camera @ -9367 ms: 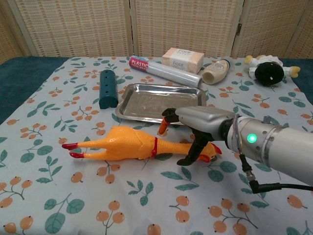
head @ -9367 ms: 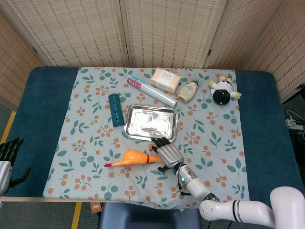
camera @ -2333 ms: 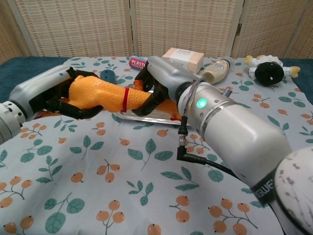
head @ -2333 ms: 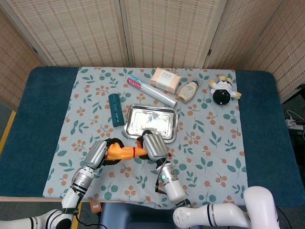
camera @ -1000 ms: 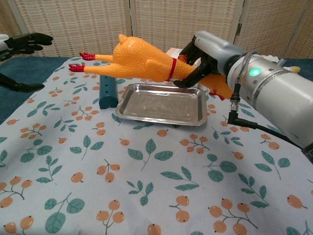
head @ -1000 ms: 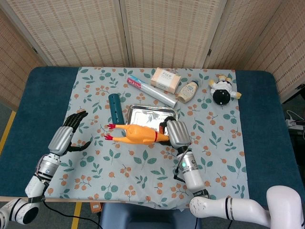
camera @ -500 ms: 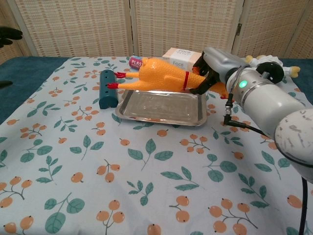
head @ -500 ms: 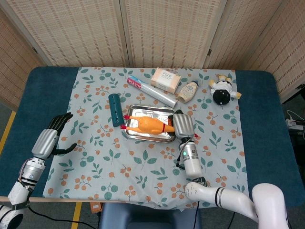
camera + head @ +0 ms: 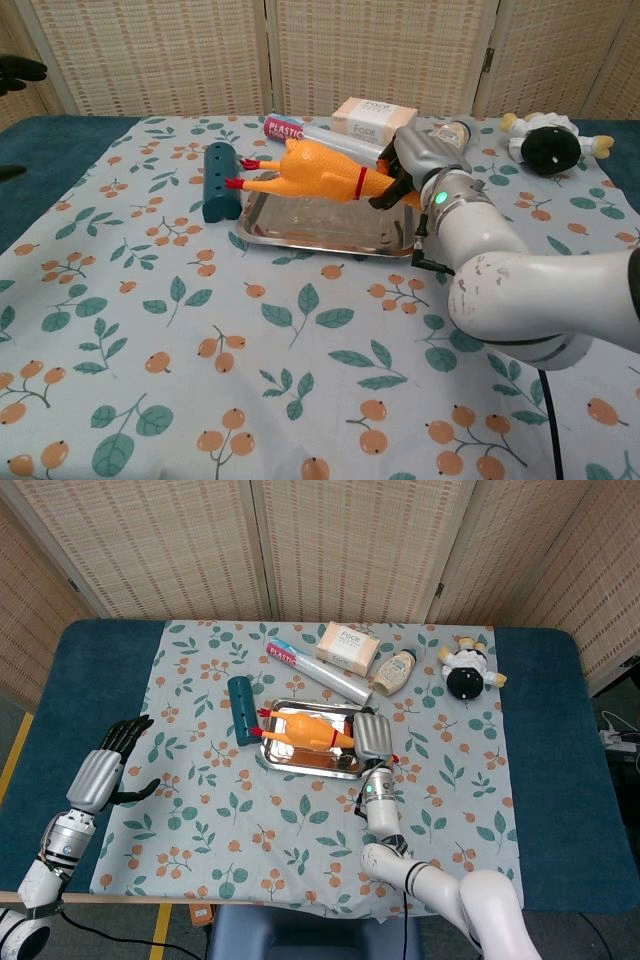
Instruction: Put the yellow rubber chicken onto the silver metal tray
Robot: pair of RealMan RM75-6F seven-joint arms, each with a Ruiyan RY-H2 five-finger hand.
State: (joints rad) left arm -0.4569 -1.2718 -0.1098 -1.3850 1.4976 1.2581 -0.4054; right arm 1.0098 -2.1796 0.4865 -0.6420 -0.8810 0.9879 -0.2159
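- Yellow rubber chicken [image 9: 308,731] [image 9: 318,172] lies lengthwise over the silver metal tray [image 9: 290,757] [image 9: 305,232], red feet pointing left.
- Right hand [image 9: 371,736] [image 9: 412,163] grips its head end.
- Left hand [image 9: 103,771] hovers empty with fingers spread, well apart over the bench's [image 9: 50,710] blue edge.
- Teal cylinder [image 9: 242,710] [image 9: 219,181] lies just beside the tray.

The silver metal tray [image 9: 300,232] is gleaming, polished and reflective, while the yellow rubber chicken [image 9: 315,172] is showing a pebbled, softly glossy skin. A matt printed cloth [image 9: 200,340] (leaf-and-berry pattern) is covering the desk.
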